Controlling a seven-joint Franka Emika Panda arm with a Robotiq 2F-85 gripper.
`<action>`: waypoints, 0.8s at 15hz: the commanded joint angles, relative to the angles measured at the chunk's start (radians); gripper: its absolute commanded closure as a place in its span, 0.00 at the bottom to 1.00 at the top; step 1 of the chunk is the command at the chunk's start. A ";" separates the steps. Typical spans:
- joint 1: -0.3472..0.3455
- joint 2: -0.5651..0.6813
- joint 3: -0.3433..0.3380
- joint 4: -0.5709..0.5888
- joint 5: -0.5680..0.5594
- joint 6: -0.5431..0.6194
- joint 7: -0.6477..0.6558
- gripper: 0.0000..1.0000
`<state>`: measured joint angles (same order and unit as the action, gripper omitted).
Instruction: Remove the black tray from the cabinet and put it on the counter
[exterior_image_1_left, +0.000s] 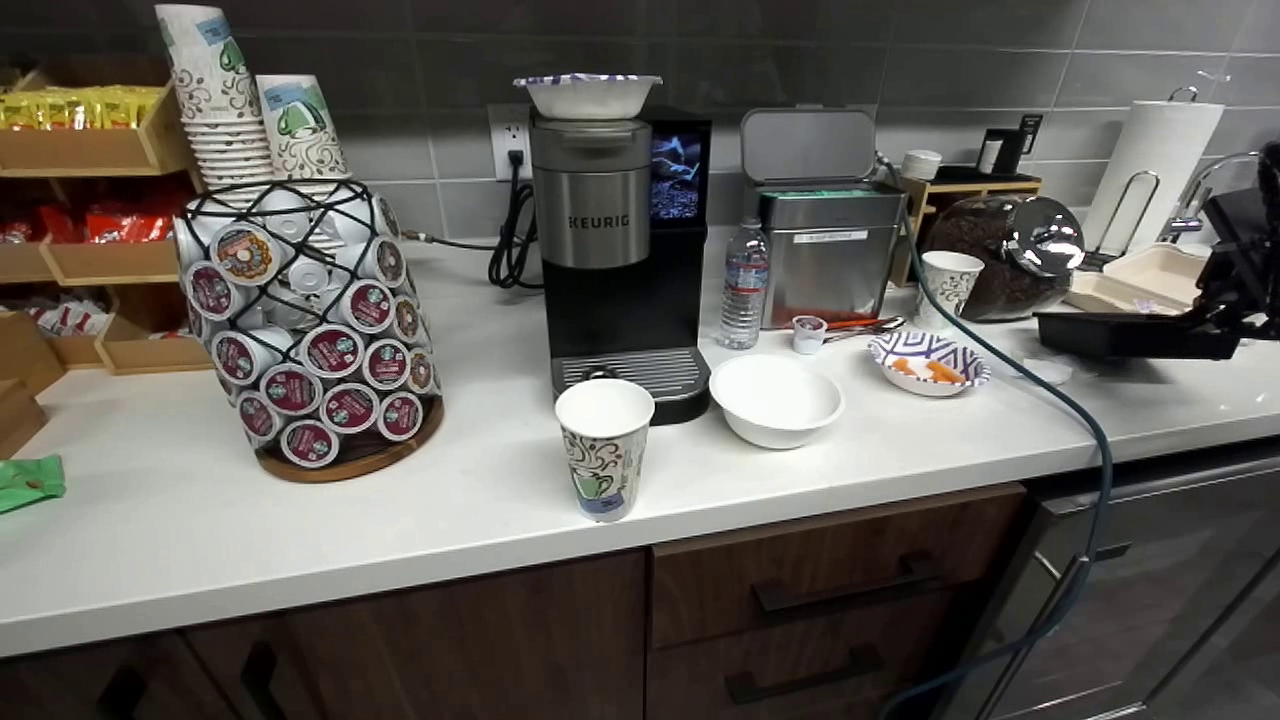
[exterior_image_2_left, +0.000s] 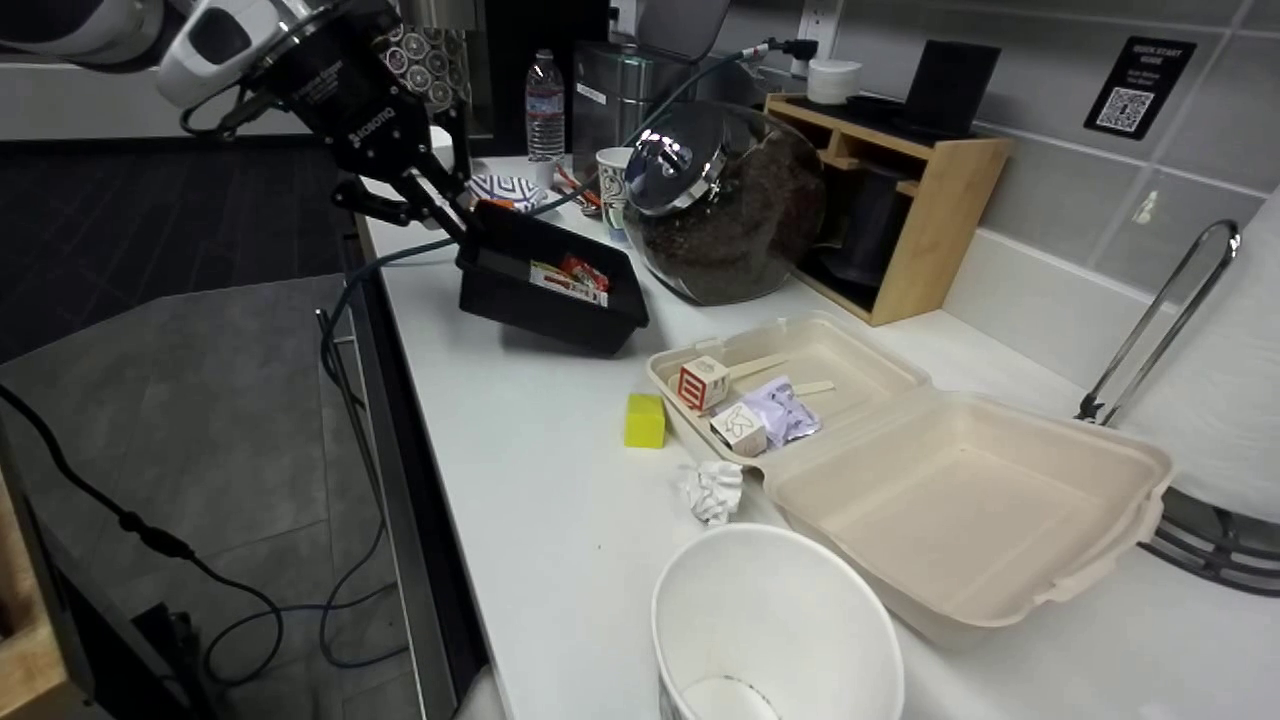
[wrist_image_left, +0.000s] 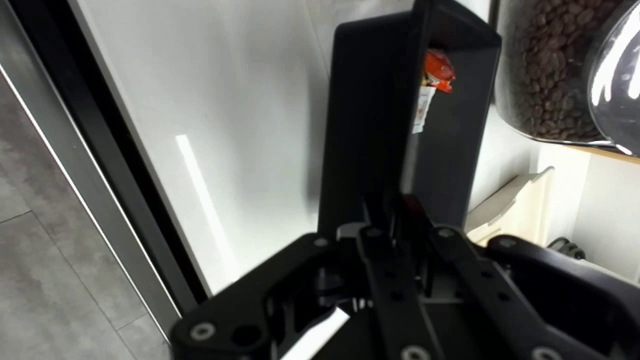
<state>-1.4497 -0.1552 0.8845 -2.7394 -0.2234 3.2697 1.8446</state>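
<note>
Wrist view: black tray between one and two o'clock from centre, gripper extended from five o'clock, pressed together and pinching the tray's rim near one end. Inside the tray, a red packet and a printed white packet. Just beside, at two o'clock, a jar of coffee beans. At ten o'clock in an exterior view, tray tilted in the gripper's pinch over the white counter; not possible to tell whether touching it. Just under centre there, at six o'clock, a yellow block; near four o'clock, an open takeout box; at five o'clock, a white cup. Out at three o'clock in an exterior view, tray over the counter, well apart from a white bowl between three and four o'clock and from a coffee maker near twelve.
</note>
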 joint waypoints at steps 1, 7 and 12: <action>-0.029 0.069 0.033 0.033 -0.013 -0.066 -0.020 0.55; 0.042 0.211 -0.054 0.146 0.120 -0.260 -0.199 0.08; -0.056 0.332 0.152 0.217 0.548 -0.086 -0.510 0.00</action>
<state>-1.3859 0.0958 0.8527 -2.5687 0.1310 3.1059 1.4712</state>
